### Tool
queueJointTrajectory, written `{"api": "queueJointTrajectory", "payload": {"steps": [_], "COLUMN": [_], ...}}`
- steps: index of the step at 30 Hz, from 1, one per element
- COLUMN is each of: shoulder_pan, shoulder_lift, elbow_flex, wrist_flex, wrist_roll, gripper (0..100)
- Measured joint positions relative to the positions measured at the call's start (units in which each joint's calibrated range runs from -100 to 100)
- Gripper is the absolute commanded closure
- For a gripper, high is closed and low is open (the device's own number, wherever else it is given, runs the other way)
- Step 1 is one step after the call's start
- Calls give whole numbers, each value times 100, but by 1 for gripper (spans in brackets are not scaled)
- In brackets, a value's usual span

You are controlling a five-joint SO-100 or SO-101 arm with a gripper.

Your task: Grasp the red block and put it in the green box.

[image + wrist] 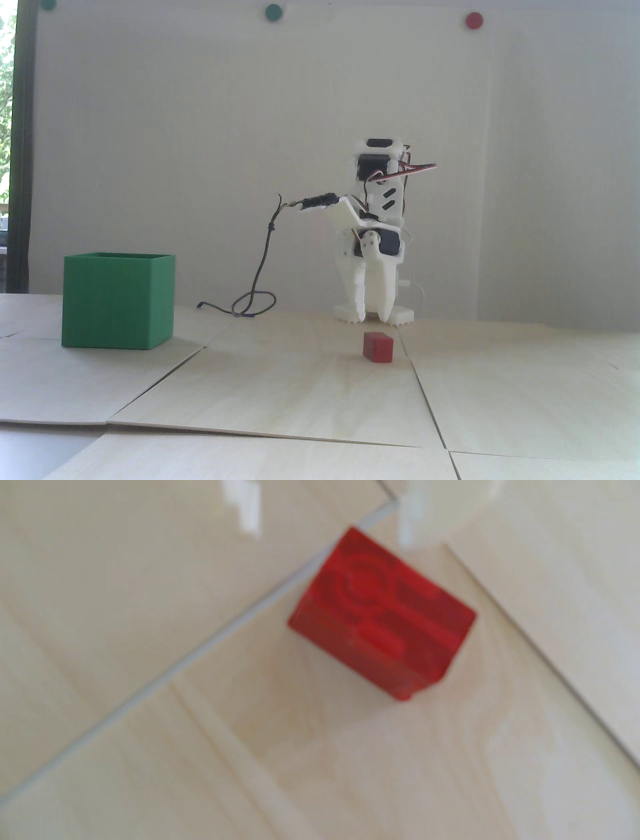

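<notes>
The red block [378, 346] lies on the pale wooden table, a little in front of the arm. In the blurred wrist view it fills the upper middle [381, 615], on a seam between boards. My white gripper [371, 319] points down at a slant just behind and above the block, with its tips near the table. Its jaws stand apart and hold nothing. In the wrist view the gripper [327, 516] shows only as two blurred white fingertips [246, 511] at the top edge, beyond the block. The green box [117, 300] stands at the left, open at the top, far from the gripper.
A dark cable [260, 280] hangs from the arm and loops on the table between the box and the arm. The table is made of wooden boards with seams [425, 395]. Green [273, 12] and red [474, 20] round dots sit on the white wall.
</notes>
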State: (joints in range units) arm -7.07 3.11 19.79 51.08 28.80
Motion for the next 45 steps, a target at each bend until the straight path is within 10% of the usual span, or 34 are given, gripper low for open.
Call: {"api": "queueJointTrajectory", "payload": {"steps": [8, 32, 45], "shoulder_pan": [0, 99, -390], "shoulder_lift": [0, 639, 639], "elbow_flex": [-90, -125, -125], "wrist_flex": [200, 225, 225], "wrist_roll": [-5, -385, 966], "gripper": [71, 71, 70]}}
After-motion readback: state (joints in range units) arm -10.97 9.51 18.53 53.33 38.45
